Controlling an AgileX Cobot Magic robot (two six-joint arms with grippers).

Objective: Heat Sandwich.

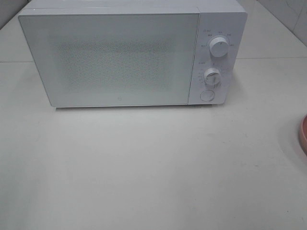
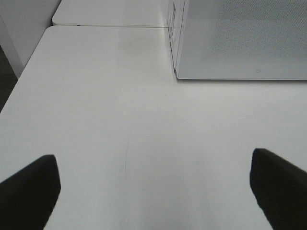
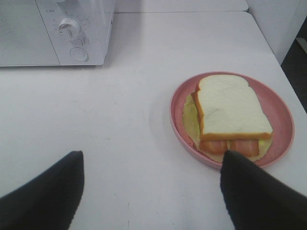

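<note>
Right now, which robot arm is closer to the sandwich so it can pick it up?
The right arm. Its open fingers hang just beside the pink dish holding the sandwich. The left fingers see only bare table and the microwave, whose door is closed.

White table (image 1: 144, 167): microwave (image 1: 115, 57), pink dish (image 3: 283, 120).

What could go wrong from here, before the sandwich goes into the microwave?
1. The microwave door is shut, so it must be opened first; carrying food there too early could bump it.
2. The pink dish sits close to the table's right edge; a push from the open right gripper could slide it off.
3. The sandwich lies loose in layers and may shift if the dish tilts.
</note>
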